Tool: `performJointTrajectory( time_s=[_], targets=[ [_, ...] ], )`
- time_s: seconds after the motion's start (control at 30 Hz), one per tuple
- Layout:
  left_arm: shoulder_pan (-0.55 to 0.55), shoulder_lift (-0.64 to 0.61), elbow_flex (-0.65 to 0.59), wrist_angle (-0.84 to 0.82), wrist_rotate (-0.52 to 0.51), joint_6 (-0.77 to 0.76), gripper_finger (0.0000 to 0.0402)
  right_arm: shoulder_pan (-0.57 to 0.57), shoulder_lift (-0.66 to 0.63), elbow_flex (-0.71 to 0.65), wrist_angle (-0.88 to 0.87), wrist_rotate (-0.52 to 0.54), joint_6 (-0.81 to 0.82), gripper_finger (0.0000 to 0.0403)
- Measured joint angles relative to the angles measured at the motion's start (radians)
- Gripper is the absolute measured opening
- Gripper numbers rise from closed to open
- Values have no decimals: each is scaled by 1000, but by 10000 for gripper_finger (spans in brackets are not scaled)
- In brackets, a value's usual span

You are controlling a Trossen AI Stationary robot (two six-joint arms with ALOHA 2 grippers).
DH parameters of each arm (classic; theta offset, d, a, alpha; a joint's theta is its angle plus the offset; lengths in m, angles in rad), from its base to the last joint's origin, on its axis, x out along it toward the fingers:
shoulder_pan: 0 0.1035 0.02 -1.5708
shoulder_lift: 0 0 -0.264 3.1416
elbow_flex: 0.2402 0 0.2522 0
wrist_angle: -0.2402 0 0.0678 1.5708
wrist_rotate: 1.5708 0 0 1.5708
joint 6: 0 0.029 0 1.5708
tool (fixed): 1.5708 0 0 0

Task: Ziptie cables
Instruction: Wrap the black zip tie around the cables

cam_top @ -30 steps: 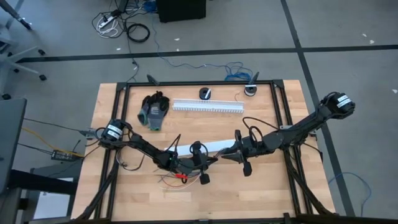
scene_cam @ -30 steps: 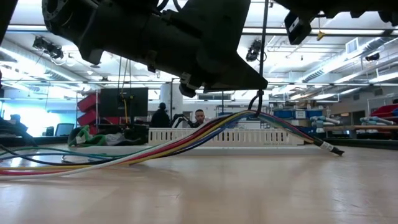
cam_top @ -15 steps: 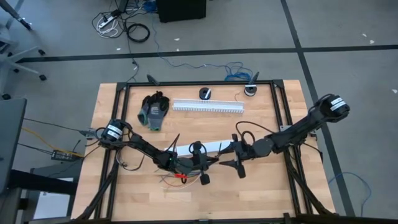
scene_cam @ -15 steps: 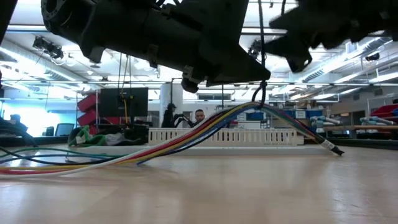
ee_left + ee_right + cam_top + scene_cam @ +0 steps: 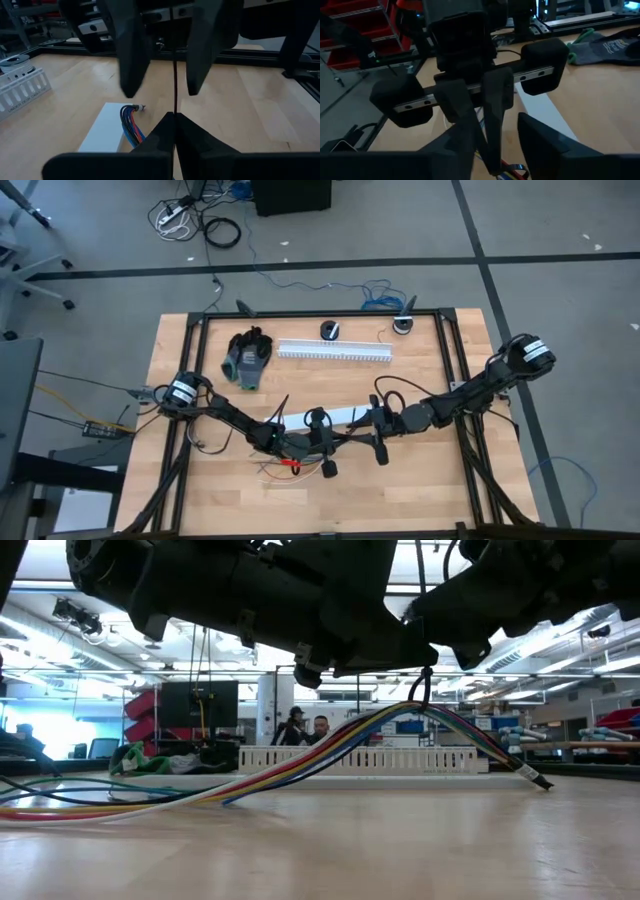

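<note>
A bundle of multi-coloured cables (image 5: 300,762) lies across the table and rises to a hump where a thin black zip tie loops around it (image 5: 418,698). My left gripper (image 5: 175,116) is shut on the zip tie's strap near the table's middle (image 5: 343,442). My right gripper (image 5: 362,438) faces it from the table's right. It is open, and its two fingers (image 5: 131,55) stand on either side of the strap without touching it. The cables' end (image 5: 131,125) lies beside a white flat strip (image 5: 335,417). My left gripper pinches the zip tie's strap (image 5: 175,102) between its two shut fingertips, which come nearly level from the table's left. The strap runs on upward past the fingers. Its loop (image 5: 418,698) hangs below and lifts the bundle's middle, while both ends of the cables rest on the table.
A white slotted duct (image 5: 335,350) lies toward the far edge, with a grey-and-green glove (image 5: 247,358) to its left. Two small round objects (image 5: 329,330) (image 5: 403,326) sit at the far rail. Black frame rails (image 5: 450,370) border the wooden table.
My right gripper has sunk and gone toward the table's left, up to my left gripper, so that its fingers now stand around the zip tie's strap. The cables' hump has stayed lifted where it was.
</note>
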Motion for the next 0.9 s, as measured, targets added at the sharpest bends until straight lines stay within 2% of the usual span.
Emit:
performJointTrajectory(
  time_s=[0.17,0.23,0.3,0.6,0.9],
  targets=[
    [0,0,0,0,0,0,0,0,0,0,-31,-10,14,66],
    [0,0,0,0,1,0,0,-4,0,0,-37,-56,33,25],
    [0,0,0,0,10,0,0,-6,0,0,-37,-66,34,8],
    [0,-1,0,0,36,2,3,-6,0,0,-38,-61,34,1],
    [0,-2,0,-27,52,1,40,-7,0,0,-24,-54,34,0]
  ],
)
